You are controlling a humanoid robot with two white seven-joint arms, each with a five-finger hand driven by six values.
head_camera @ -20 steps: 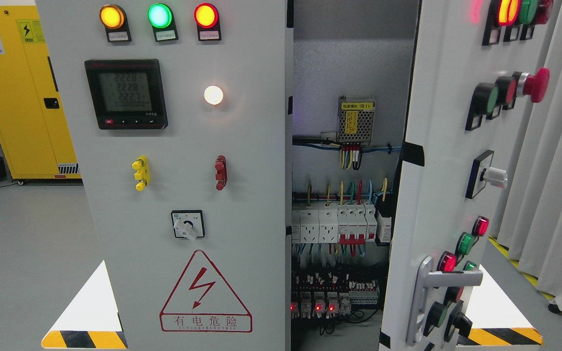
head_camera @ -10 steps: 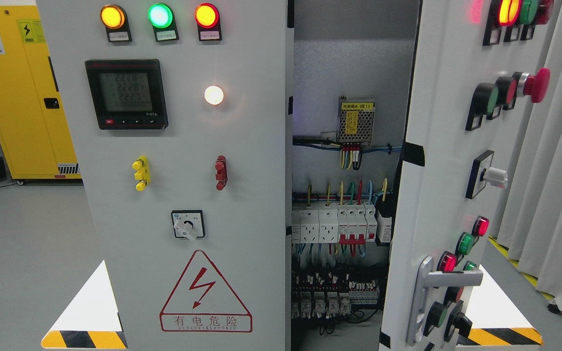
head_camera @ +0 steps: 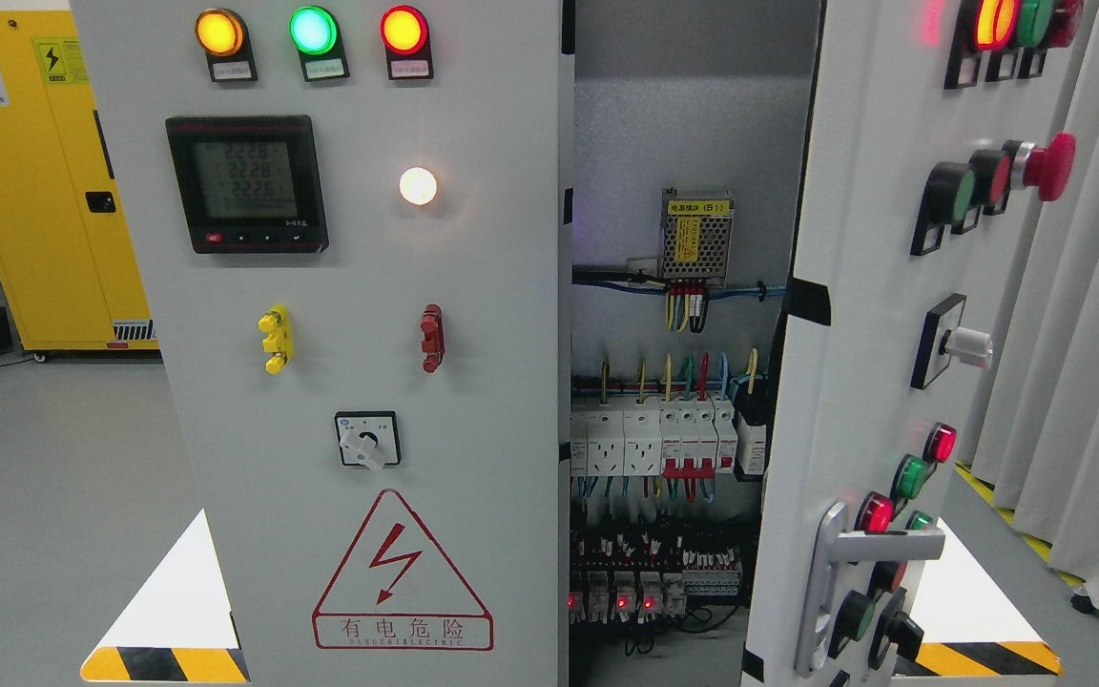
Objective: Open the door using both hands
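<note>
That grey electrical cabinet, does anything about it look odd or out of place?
Only that the right grey door hangs swung open, exposing live-looking wiring and white breakers behind it, while the left grey door with the red lightning warning triangle stands shut. Nothing looks damaged or askew. No robot hand is in view.

Grey door (head_camera: 874,286), yellow cabinet (head_camera: 44,210), amber, green, red lamps (head_camera: 312,31)

Bright even light, sharp focus; white lamp (head_camera: 418,186) glares; cabinet interior (head_camera: 673,124) dimmer, shadowed.
</note>
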